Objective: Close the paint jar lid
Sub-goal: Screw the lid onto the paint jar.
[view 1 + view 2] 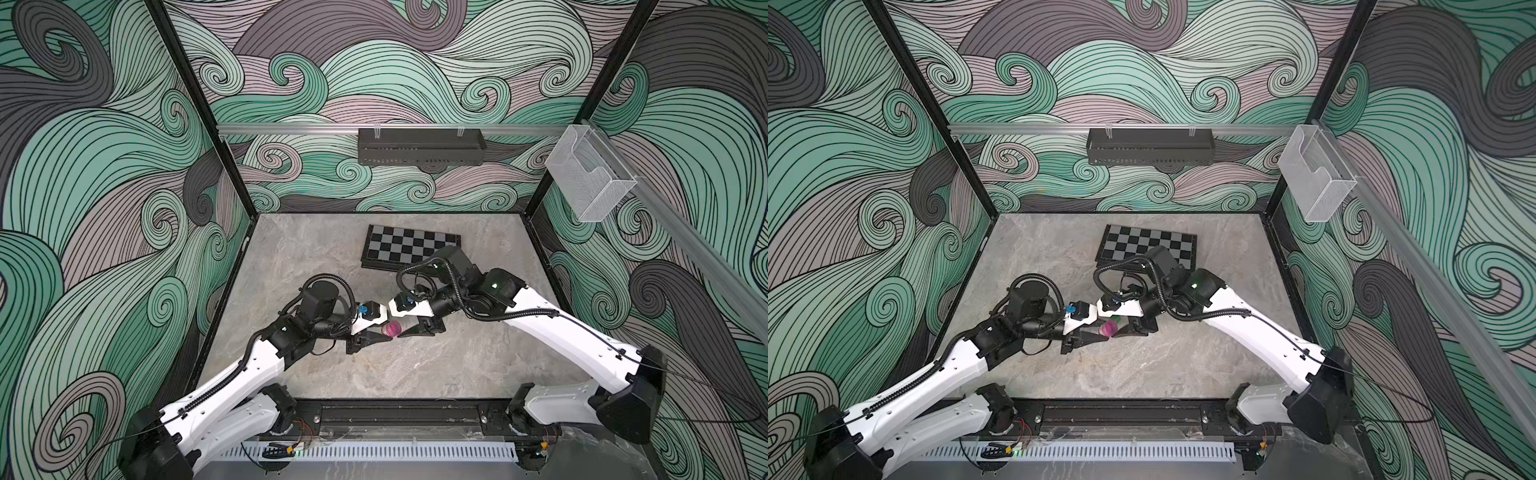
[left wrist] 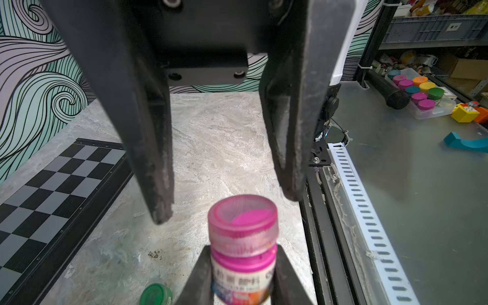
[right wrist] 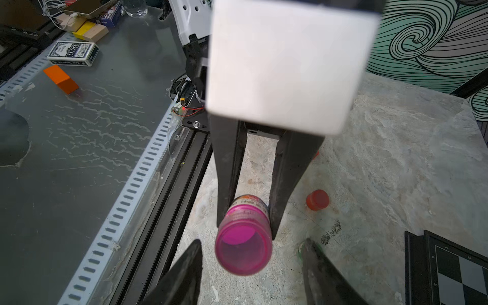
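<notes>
Though translucent-capped, cylindrical pink paint jar (image 2: 241, 280)

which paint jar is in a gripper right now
The magenta jar, gripped by the left gripper. The green jar and the orange jar sit loose on the table, held by nothing.

One chessboard (image 1: 411, 248) lies on the table (image 1: 291, 257). Near the chessboard are one pink paint jar (image 2: 243, 266) with one lid (image 2: 243, 219), one green round piece (image 2: 155, 294) and one orange-red cap (image 3: 317, 200). There are two tools, the left tool (image 3: 248, 230) and the right tool (image 2: 227, 206). On the wall above the chessboard are one black tray (image 1: 420, 146) and one clear holder (image 1: 590, 178).
</notes>
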Robot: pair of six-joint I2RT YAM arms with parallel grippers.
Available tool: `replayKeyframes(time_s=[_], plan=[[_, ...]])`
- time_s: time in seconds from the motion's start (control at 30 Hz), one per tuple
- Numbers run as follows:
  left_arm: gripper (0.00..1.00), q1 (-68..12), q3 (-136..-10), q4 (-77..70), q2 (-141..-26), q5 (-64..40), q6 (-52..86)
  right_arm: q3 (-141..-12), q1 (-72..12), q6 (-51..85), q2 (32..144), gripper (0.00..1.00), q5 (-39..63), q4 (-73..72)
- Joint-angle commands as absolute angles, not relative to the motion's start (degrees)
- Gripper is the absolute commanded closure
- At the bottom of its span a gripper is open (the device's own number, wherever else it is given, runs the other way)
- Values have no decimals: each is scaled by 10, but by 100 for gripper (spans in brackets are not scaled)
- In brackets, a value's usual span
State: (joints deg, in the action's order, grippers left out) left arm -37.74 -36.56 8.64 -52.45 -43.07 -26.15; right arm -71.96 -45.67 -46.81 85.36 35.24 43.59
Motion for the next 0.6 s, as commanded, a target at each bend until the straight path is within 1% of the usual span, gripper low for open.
replayKeyframes(time_s=[0.0, 0.3, 0.47, 0.57], plan=[[93, -378, -391, 91, -526, -436, -277, -736, -466, -496, 868, 44, 351, 442], [93, -378, -393, 93, -526, -432, -276, -736, -473, -496, 873, 54, 331, 444], [93, -378, -394, 94, -526, -430, -276, -737, -477, -484, 878, 64, 324, 444], [92, -378, -394, 94, -526, -428, -276, -737, -479, -472, 883, 67, 316, 443]])
